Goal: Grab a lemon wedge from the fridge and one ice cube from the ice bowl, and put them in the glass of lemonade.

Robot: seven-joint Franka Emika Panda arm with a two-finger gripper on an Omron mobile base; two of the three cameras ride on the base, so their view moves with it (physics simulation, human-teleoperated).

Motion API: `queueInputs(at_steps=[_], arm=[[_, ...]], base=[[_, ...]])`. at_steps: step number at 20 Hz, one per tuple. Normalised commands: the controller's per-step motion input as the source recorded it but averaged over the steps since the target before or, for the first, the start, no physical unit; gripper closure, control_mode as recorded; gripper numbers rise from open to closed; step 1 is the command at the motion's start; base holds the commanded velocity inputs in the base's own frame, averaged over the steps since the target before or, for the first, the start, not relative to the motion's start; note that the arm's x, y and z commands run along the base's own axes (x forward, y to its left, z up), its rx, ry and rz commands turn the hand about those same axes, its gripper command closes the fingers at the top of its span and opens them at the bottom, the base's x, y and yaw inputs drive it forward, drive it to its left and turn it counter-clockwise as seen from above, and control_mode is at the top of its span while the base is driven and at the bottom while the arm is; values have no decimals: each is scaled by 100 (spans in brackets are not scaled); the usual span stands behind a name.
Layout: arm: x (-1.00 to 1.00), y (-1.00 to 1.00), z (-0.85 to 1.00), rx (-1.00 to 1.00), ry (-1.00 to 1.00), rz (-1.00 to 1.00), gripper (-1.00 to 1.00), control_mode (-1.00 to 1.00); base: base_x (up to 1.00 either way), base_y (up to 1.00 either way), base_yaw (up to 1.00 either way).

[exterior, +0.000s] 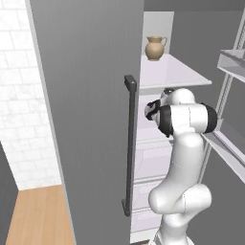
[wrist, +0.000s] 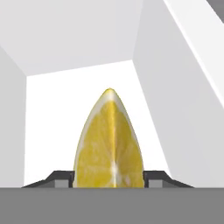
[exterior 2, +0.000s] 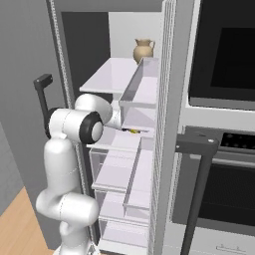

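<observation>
1. White Franka arm reaches into the open tall matte grey two-door fridge [exterior: 91, 95], hand deep over a white middle shelf [exterior 2: 117, 139].
2. Small yellow lemon wedge [wrist: 109, 140], cut face toward the hand camera, sits between the two dark finger tips, one [wrist: 59, 178] on each side. In the right base view a yellow speck [exterior 2: 132, 131] on that shelf, just past the wrist, looks like the same wedge.
3. Two-finger gripper [wrist: 109, 179]: jaws narrowed, tips right at the wedge's flanks. Looks like contact on both sides, but I can't tell if the grip is firm or if it's lifted off the shelf.
4. Tan clay jug [exterior: 155, 48] stands on the upper shelf at the far back, well apart from the hand.
5. Black wall oven [exterior 2: 224, 55] is right of the fridge; dark bar handle [exterior: 129, 143] of the left door hangs near the arm's elbow.
6. Progress, my read: early. Fridge is open, wedge grab in hand.
7. Left to do: pull the wedge out, drop it in the lemonade glass, then fetch one ice cube from the bowl and add it.
</observation>
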Motion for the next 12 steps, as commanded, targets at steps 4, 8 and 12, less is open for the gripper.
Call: queueInputs(at_steps=[4, 8, 12], arm=[[-3, 0, 0, 0, 0, 0, 100, -100], [-29, 0, 0, 0, 0, 0, 100, -100], [-53, 0, 0, 0, -3, 0, 100, -100]], base=[[0, 0, 0], [0, 0, 0], [0, 0, 0]])
